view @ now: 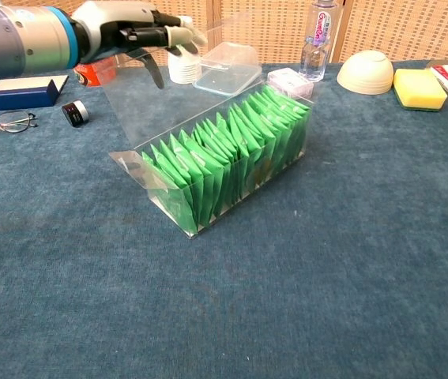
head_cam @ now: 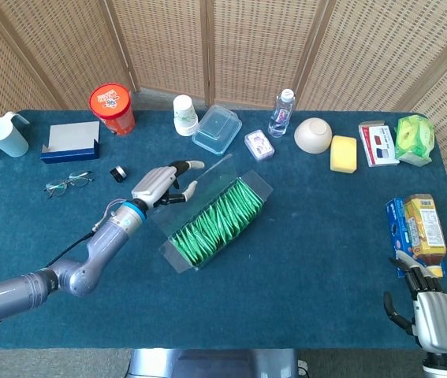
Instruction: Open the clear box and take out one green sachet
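Observation:
The clear box (head_cam: pixel 215 223) (view: pixel 231 170) lies diagonally in the middle of the table, packed with a row of upright green sachets (head_cam: pixel 221 216) (view: pixel 227 154). Its clear lid (view: pixel 141 95) is swung up and back toward the left. My left hand (head_cam: pixel 160 183) (view: pixel 133 35) is open by the lid's top edge, above and to the left of the box. My right hand (head_cam: pixel 430 315) rests at the table's near right corner, fingers apart and holding nothing; the chest view does not show it.
Along the back stand a mug (head_cam: pixel 5 135), a blue-white box (head_cam: pixel 70 141), a red tub (head_cam: pixel 112 109), a paper cup (head_cam: pixel 184 115), a clear container (head_cam: pixel 217 129), a bottle (head_cam: pixel 281 113), a bowl (head_cam: pixel 313 135) and a sponge (head_cam: pixel 344 153). Glasses (head_cam: pixel 68 183) lie left; snack boxes (head_cam: pixel 417 228) right.

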